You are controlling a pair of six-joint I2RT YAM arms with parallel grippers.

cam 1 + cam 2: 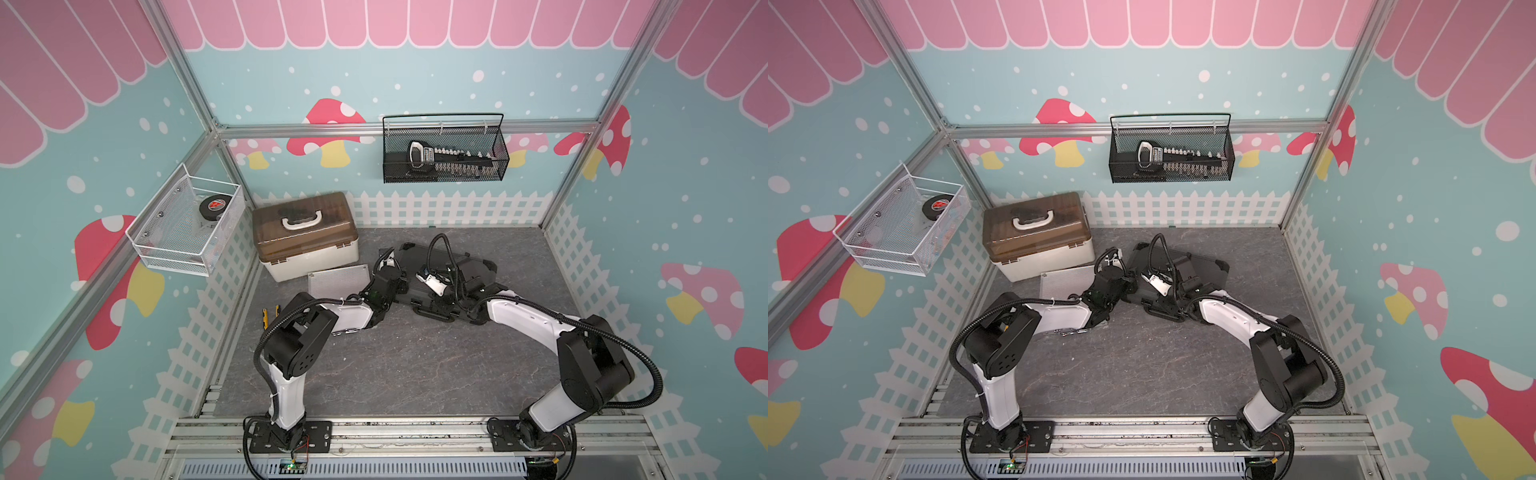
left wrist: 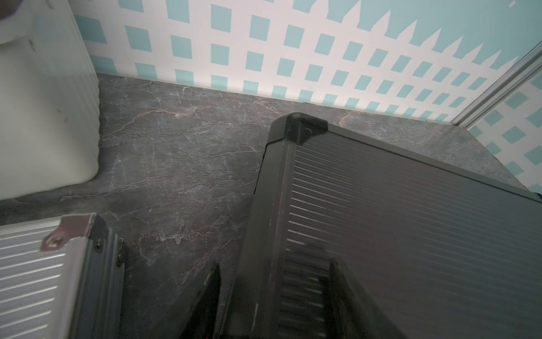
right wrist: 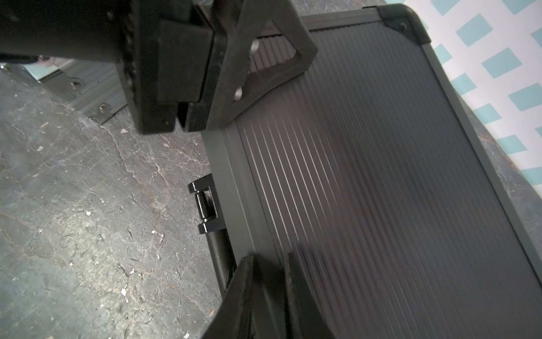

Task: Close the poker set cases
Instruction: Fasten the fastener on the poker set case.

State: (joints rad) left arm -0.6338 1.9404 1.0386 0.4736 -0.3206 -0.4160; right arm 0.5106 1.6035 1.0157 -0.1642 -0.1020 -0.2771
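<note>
The dark grey ribbed case lies at the back middle of the table, with both grippers on it. My left gripper is astride its left edge: one finger on the ribbed lid, the other against the side wall. My right gripper sits over the lid's front rim by the black handle. Its fingers are drawn almost together, with nothing seen between them. The small silver ribbed case lies flat and shut, just left of the dark one.
A cream box with a brown lid stands behind the silver case. A white wire basket hangs on the left wall and a black mesh basket on the back wall. A small yellow tool lies near the left arm.
</note>
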